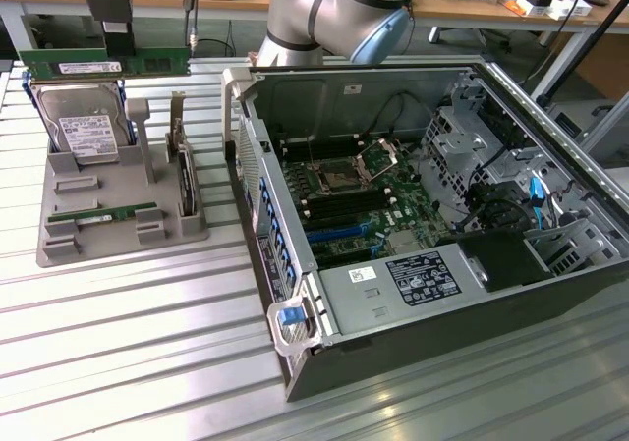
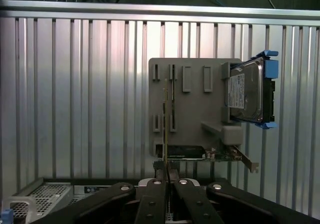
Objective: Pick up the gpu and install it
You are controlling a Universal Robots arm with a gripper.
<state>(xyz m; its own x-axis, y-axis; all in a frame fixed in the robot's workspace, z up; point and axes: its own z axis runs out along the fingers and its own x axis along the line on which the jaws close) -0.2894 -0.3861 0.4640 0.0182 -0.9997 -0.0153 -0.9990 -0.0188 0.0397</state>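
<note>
The RAM module (image 1: 103,65) sits level, nipped near mid-length for balance; I have the hand (image 1: 118,40) clamped on it, tray (image 1: 108,243) beneath.

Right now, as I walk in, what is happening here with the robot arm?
The arm has its end effector shut on a RAM module, a green stick, and holds it level above the hard drive in the grey tray. A second green stick lies in the tray. The open computer case stands beside the tray; the gpu is not in it yet.
</note>
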